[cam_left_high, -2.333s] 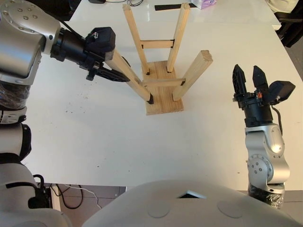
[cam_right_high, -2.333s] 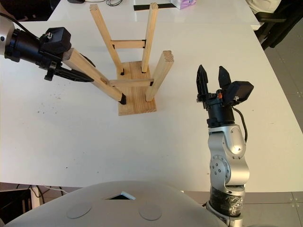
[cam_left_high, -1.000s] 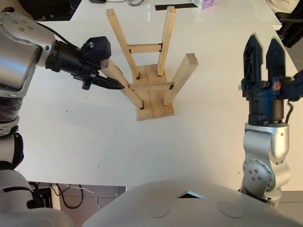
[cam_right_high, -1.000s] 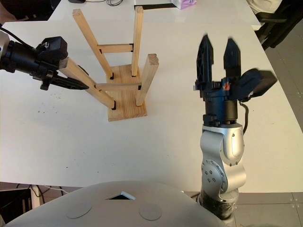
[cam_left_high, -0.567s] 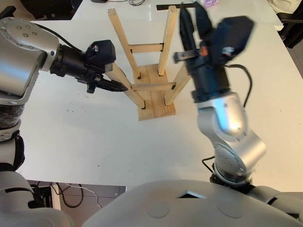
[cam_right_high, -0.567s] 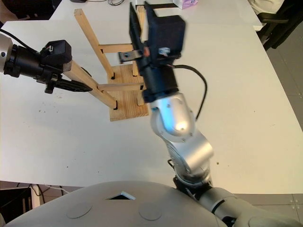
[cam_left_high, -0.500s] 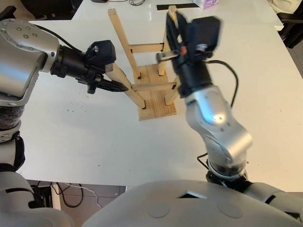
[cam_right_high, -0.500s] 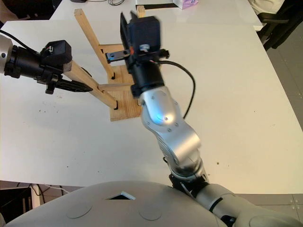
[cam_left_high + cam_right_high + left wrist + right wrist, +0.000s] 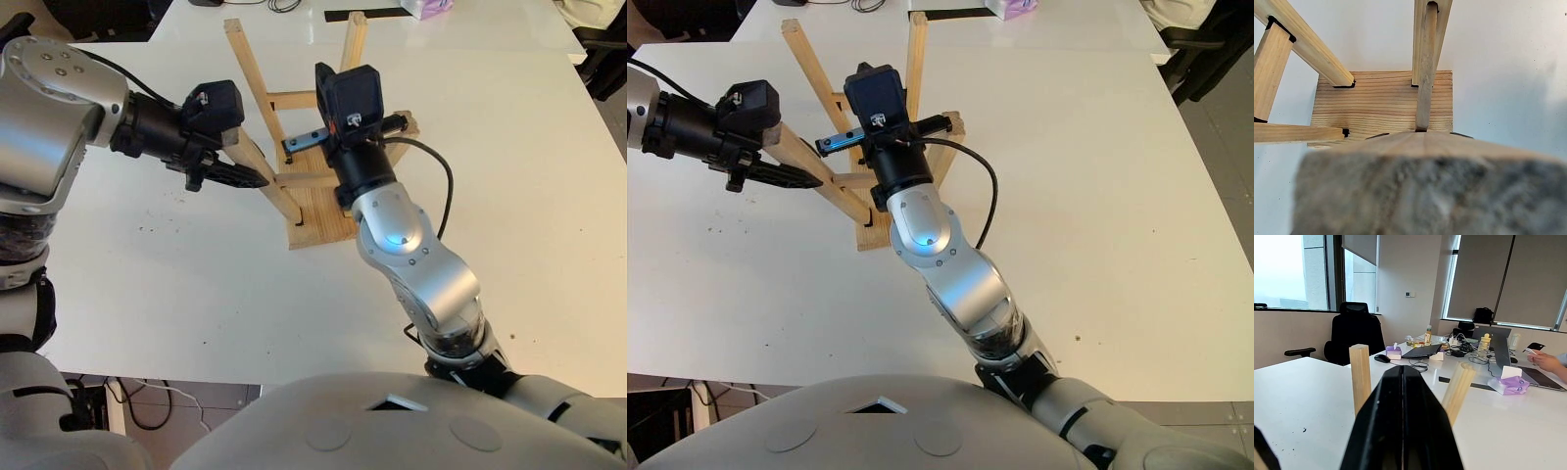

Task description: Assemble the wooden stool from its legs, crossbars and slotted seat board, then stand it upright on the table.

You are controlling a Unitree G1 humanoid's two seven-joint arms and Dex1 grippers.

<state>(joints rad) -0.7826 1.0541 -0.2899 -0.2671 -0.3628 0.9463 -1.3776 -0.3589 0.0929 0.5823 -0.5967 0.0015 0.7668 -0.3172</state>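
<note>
Stool [image 9: 313, 186] is upside down. Its seat board [image 9: 1383, 98] lies flat on the table [image 9: 196, 284], directly below the right wrist, and all four legs point up and splay outward. The left gripper [image 9: 233, 168] is clamped on the upper end of the near-left leg [image 9: 276, 194]. That leg's long axis runs from the gripper down and away to its slot in the board, and the left wrist view looks straight down it. The right gripper [image 9: 1403, 369] is over the middle of the stool, level with the leg tops, with its fingers pressed together on nothing. The near-right leg [image 9: 404, 124] passes just beside that wrist on the robot's right, so I judge it the closest free member for this arm. Straight ahead of the closed fingertips, one on each side, are the two far legs [image 9: 1360, 377], joined lower down by the far crossbar [image 9: 297, 100]. Judgement: assembly looks complete. What remains is the flip, turning about the board's edge. The right fingers must open before they can take a leg.
</note>
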